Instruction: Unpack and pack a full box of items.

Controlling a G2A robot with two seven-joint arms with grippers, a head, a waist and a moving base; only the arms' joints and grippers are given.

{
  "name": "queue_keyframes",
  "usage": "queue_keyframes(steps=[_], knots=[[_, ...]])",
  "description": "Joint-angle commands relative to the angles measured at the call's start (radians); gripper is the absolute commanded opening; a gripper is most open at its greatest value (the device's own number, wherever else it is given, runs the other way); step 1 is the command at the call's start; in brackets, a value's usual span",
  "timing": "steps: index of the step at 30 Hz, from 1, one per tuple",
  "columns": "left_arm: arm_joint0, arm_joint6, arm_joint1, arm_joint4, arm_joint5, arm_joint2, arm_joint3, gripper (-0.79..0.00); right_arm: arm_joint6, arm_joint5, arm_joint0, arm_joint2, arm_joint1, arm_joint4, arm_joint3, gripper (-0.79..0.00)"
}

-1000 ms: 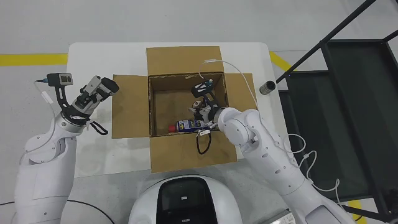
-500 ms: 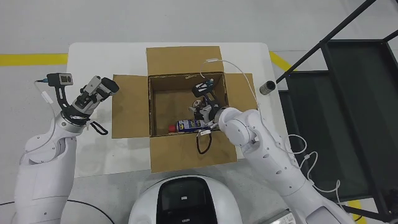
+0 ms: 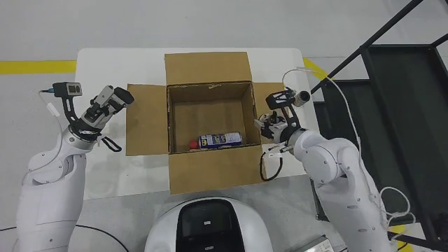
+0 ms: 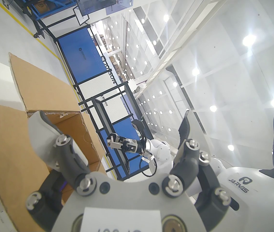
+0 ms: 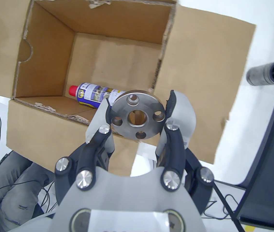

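Box (image 3: pixel 210 122) sits mid-table (image 3: pixel 126 66), all 4 flaps folded out. Spray can (image 3: pixel 220 139) lies on its side along the box's front wall, red cap twd the left, w/ bare cardboard floor behind it.

R gripper (image 5: pixel 139 108) hangs above the right flap, outside the box wall, fingers clamped on the rim of a round metal flange (image 5: pixel 137 118). Small metal cylinder (image 3: pixel 301 98) stands near the table's right edge, just past that flap and close to the black rack (image 3: pixel 378 112), so it's tight on that side.

L gripper (image 3: pixel 112 99) is over the table beside the left flap, fingers spread wide, nothing btwn them.

Vs 1 s ago: R gripper was down inside the box by the can, now it's up and out w/ the flange. L arm and can haven't budged.
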Motion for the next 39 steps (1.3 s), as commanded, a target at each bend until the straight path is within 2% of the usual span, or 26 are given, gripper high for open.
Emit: queue_keyframes(steps=[1,7,13,21,30,39], knots=[[0.0,0.0,0.0,0.0,0.0,0.0,0.0,0.0,-0.002,-0.003,-0.028,0.071,0.004,0.029,0.005,-0.785],[0.0,0.0,0.0,0.0,0.0,0.0,0.0,0.0,-0.053,-0.01,-0.086,0.24,0.012,0.126,0.082,-0.785],[0.0,0.0,0.0,0.0,0.0,0.0,0.0,0.0,-0.063,-0.052,-0.083,0.31,0.021,0.165,0.201,-0.785],[0.0,0.0,0.0,0.0,0.0,0.0,0.0,0.0,-0.071,-0.042,0.006,0.251,0.024,0.158,0.416,-0.785],[0.0,0.0,0.0,0.0,0.0,0.0,0.0,0.0,-0.13,-0.011,0.164,0.155,0.021,0.138,0.698,-0.785],[0.0,0.0,0.0,0.0,0.0,0.0,0.0,0.0,-0.195,0.031,0.257,0.114,0.018,0.122,0.845,-0.785]])
